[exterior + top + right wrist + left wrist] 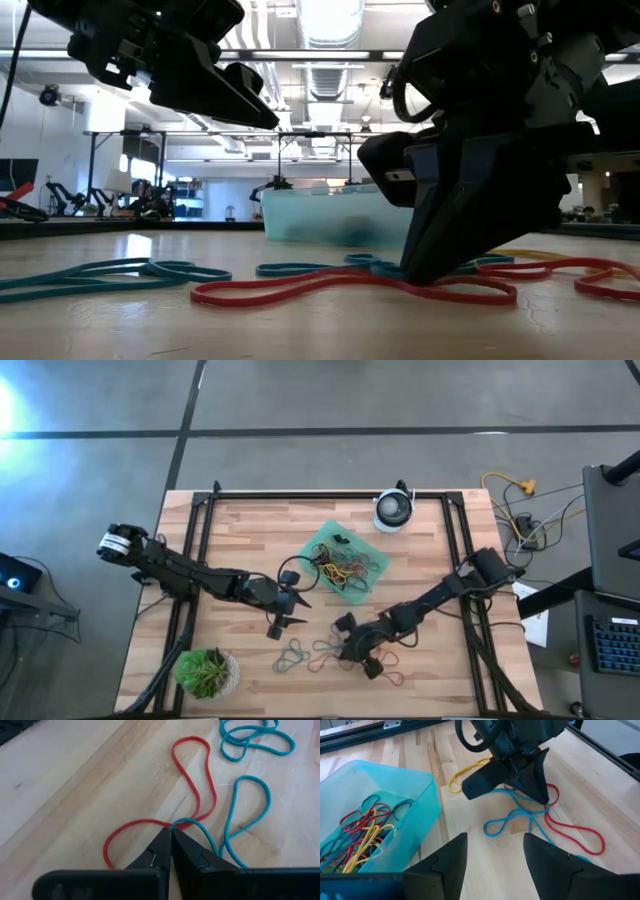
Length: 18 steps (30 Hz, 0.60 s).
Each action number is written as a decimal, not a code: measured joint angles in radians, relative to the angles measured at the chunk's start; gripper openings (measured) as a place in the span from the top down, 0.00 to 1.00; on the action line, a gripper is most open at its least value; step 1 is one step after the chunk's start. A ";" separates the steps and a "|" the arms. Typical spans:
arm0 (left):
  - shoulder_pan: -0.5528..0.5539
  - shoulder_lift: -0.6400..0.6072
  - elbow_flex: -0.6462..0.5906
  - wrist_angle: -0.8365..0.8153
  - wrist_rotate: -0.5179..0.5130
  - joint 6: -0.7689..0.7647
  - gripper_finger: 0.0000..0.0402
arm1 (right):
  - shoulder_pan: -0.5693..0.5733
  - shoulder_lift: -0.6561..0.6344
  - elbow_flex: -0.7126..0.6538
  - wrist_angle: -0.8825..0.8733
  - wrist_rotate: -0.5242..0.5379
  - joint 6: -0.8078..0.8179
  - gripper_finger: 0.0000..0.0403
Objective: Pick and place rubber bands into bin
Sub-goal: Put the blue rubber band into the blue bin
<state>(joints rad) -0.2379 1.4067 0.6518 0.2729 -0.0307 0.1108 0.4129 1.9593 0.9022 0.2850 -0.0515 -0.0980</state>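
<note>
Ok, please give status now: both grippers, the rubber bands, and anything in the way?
Right gripper shut on red rubber band and teal rubber band where they cross, on the table. Left gripper open, near the bin. Nothing in the way.

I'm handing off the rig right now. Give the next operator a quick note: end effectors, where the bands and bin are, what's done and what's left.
Right end effector: shut at the table, pinching a red band and a blue band where they cross.
Left end effector: open, empty, hovering beside the bin.
Done: bin already holds a pile of bands.
Left: lift and drop the pinched ones, then clear the loose bands on the table.
</note>
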 joint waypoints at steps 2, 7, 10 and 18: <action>0.000 0.000 0.000 0.000 0.000 0.000 0.56 | 0.000 -0.013 -0.002 -0.011 0.009 -0.007 0.98; 0.000 0.000 0.000 -0.001 0.000 0.000 0.56 | 0.019 -0.087 -0.004 -0.048 0.070 -0.039 0.98; 0.000 0.000 0.000 -0.001 0.000 0.000 0.56 | 0.041 -0.146 -0.003 -0.111 0.148 -0.054 0.98; 0.000 0.000 0.000 0.005 0.000 0.000 0.56 | 0.074 -0.313 -0.006 -0.224 0.403 -0.149 0.98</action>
<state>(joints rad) -0.2382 1.4067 0.6521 0.2778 -0.0307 0.1108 0.4872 1.6462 0.8960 0.0615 0.3515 -0.2466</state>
